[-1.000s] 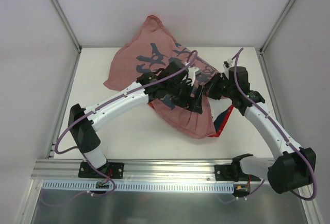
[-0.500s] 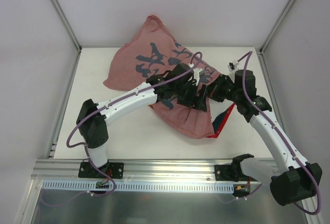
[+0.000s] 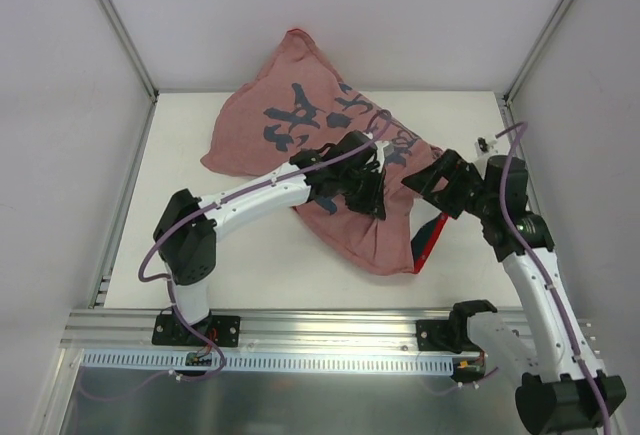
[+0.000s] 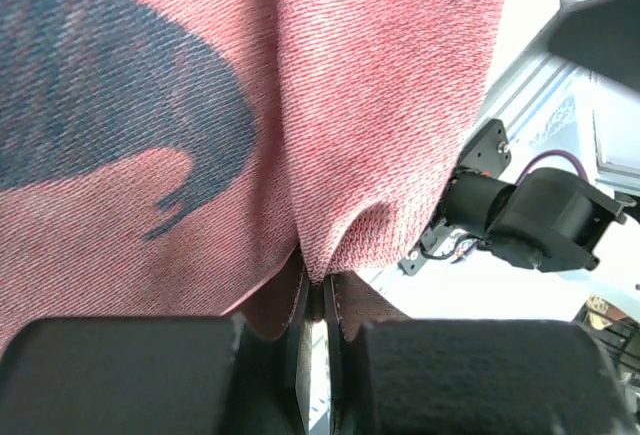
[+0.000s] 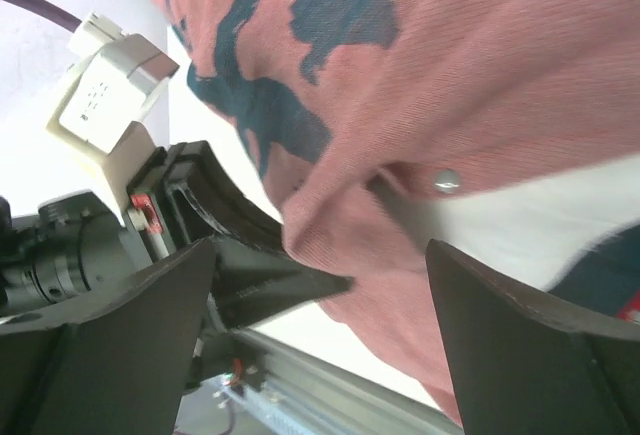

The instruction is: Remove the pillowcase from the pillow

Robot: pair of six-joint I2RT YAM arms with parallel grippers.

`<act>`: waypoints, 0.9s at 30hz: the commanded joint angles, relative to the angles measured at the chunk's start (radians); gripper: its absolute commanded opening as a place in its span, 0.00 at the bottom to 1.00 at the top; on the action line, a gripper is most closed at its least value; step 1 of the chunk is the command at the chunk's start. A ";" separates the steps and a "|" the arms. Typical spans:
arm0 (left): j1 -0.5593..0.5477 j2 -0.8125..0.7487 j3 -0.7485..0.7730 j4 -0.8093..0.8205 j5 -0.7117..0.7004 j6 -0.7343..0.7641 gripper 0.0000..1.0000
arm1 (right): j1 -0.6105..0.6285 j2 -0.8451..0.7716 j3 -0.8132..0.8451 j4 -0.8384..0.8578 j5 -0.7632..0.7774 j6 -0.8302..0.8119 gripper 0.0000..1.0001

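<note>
Pillowcase [image 3: 330, 145] lies crumpled on the table [image 3: 250, 255], toward the back, with its faded pink side and dark blue characters facing up. Left gripper [image 4: 320, 295] has its fingers pressed together on a fold of the pink cloth. Right gripper [image 5: 320, 255] hangs at the cloth's right edge, fingers spread wide apart.

One pillowcase [image 3: 290, 120]; one table [image 3: 180, 155]; two hands: left hand [image 3: 368, 195], right hand [image 3: 420, 180].

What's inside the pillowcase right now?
Nothing inside shows. The pillowcase bulges, faded side out, but its fabric covers any pillow. Only a dark navy piece edged in bright red peeks from under its near right edge. The left hand pinches a fold.
</note>
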 commanded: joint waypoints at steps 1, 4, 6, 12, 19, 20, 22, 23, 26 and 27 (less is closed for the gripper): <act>0.032 -0.090 -0.038 0.025 -0.005 -0.032 0.00 | -0.067 -0.103 0.034 -0.169 0.005 -0.119 0.91; 0.052 -0.111 -0.070 0.025 0.032 -0.047 0.00 | -0.099 -0.173 -0.023 -0.250 0.081 -0.133 0.92; 0.056 -0.124 -0.092 0.025 0.038 -0.052 0.00 | -0.115 -0.212 -0.107 -0.259 0.102 -0.115 0.92; 0.065 -0.140 -0.104 0.025 0.047 -0.049 0.00 | -0.135 -0.227 -0.278 -0.071 -0.016 -0.023 0.96; 0.067 -0.131 -0.098 0.025 0.075 -0.046 0.00 | -0.097 -0.094 -0.397 0.218 -0.138 0.057 1.00; 0.067 -0.130 -0.096 0.025 0.080 -0.046 0.00 | -0.086 -0.083 -0.407 0.251 -0.122 0.055 0.97; 0.067 -0.125 -0.092 0.026 0.083 -0.047 0.00 | -0.066 -0.039 -0.417 0.332 -0.108 0.067 0.96; 0.067 -0.125 -0.089 0.025 0.084 -0.047 0.00 | -0.064 -0.007 -0.431 0.359 -0.107 0.074 0.96; 0.067 -0.131 -0.092 0.026 0.083 -0.047 0.00 | -0.063 0.041 -0.459 0.474 -0.067 0.094 0.96; 0.067 -0.131 -0.092 0.025 0.083 -0.049 0.00 | -0.064 0.059 -0.469 0.509 -0.053 0.110 0.96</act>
